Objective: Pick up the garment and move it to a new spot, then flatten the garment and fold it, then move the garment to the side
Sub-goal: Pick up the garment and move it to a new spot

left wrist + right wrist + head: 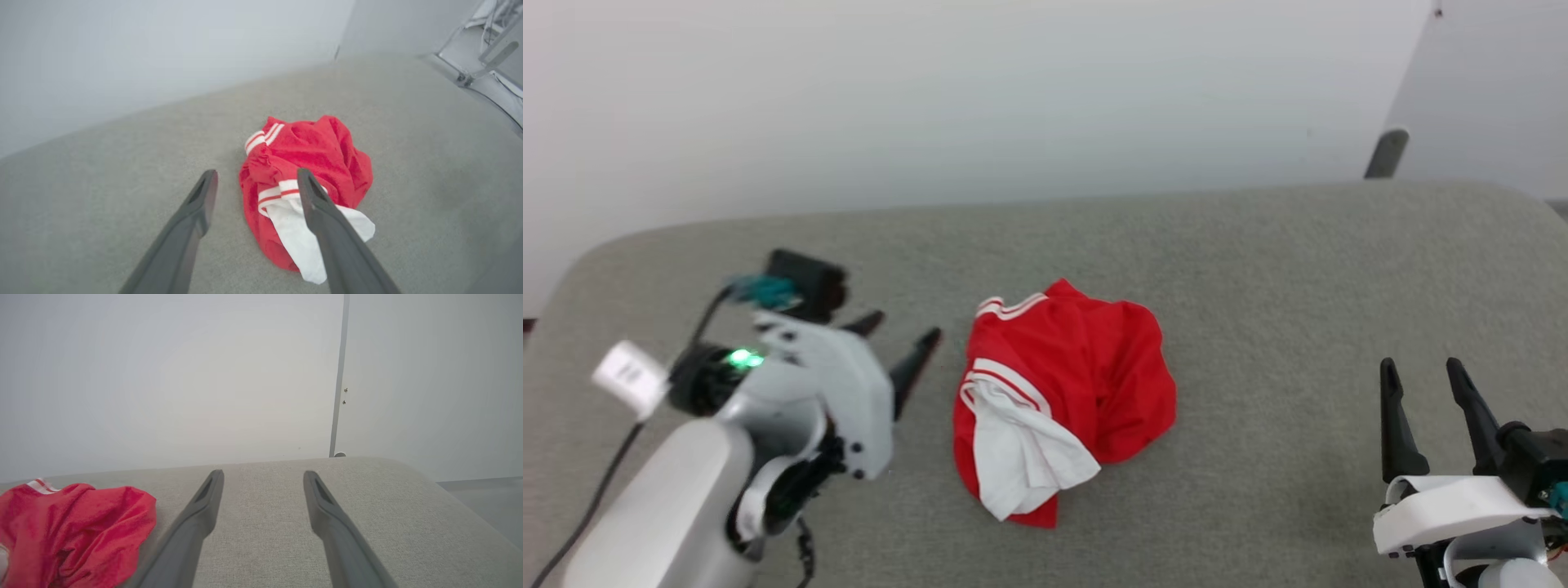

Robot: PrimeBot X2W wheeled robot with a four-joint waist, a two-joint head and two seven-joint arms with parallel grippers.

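Crumpled red jersey garment with a white short sleeve and striped trim (1086, 367) sits bunched mid-surface on the grey fabric-covered tabletop (1258, 261), white sleeve flopped toward the near edge. Not flattened yet. My left gripper (903, 331) is just left of the heap, fingers spread wide and aimed at it, small gap between (lined up for the pick, I'd say). Right gripper (1419, 367) sits well apart at near right, fingers parted too, holding nothing; likely parked clear to give the left room. Pick-up not yet done. Plain white wall (1013, 98) at the far side.
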